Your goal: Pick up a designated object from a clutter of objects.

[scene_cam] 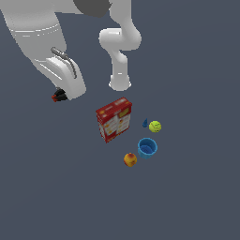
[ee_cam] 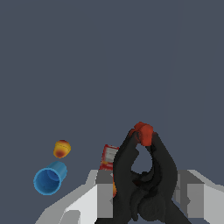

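Note:
The small black spring clamp with red-orange tips sits between my gripper fingers, held up off the floor. In the exterior view the clamp pokes out under the gripper, high at the exterior view's left, well away from the clutter. The clutter stays on the floor: red cereal box, blue cup, tennis ball, red-yellow apple and tiny blue piece. The wrist view shows the apple, cup and part of the box far below.
The arm's white base stands behind the cereal box. The floor is plain dark grey all round.

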### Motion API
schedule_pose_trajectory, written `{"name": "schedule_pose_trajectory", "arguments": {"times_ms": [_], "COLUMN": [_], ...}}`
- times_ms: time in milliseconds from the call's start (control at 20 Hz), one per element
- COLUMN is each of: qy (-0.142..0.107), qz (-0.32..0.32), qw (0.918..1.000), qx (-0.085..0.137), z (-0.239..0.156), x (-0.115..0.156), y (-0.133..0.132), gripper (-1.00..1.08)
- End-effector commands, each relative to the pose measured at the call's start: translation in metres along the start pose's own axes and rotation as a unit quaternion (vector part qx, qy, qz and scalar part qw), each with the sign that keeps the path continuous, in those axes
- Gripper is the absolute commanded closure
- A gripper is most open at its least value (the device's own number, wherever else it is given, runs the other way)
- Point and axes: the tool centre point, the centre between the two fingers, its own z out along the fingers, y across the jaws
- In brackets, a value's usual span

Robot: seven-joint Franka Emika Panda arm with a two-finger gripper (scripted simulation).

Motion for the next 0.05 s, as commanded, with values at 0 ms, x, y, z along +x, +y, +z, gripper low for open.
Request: {"name": "schedule_pose_trajectory", "arguments": {"times_ms": [0], "qy": [0.000], "qz": [0.000], "qw": [1.0000], "qx": [0.000], "z": [-0.0025], "x": [-0.0004], "y": [-0.0003], "gripper": [1.08]}}
